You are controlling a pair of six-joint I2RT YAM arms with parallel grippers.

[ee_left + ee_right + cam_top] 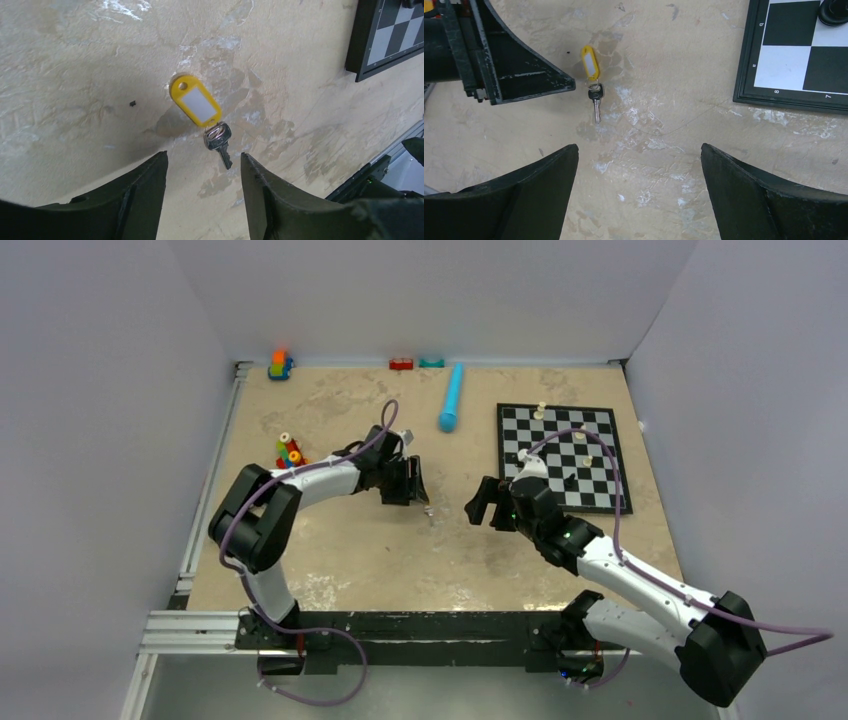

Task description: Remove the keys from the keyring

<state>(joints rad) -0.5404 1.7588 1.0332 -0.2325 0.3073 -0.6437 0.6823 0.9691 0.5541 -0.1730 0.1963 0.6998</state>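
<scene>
Left wrist view: the keys are seen flat on the table, ringed to a yellow tag, just ahead of the left gripper, whose empty fingers are spread, apparently lined up to pinch. The right gripper is held splayed nearby, probably to brace.

The keys lie flat on the table, with bare table all round them. The left gripper hangs just to their left and a bit far, and the right gripper just to their right, so the gap between them is small. The near side of the keys is free. On the right the chessboard is out of the way. The blue tube lies on the far side, well apart, and the toy blocks well apart on the left
</scene>
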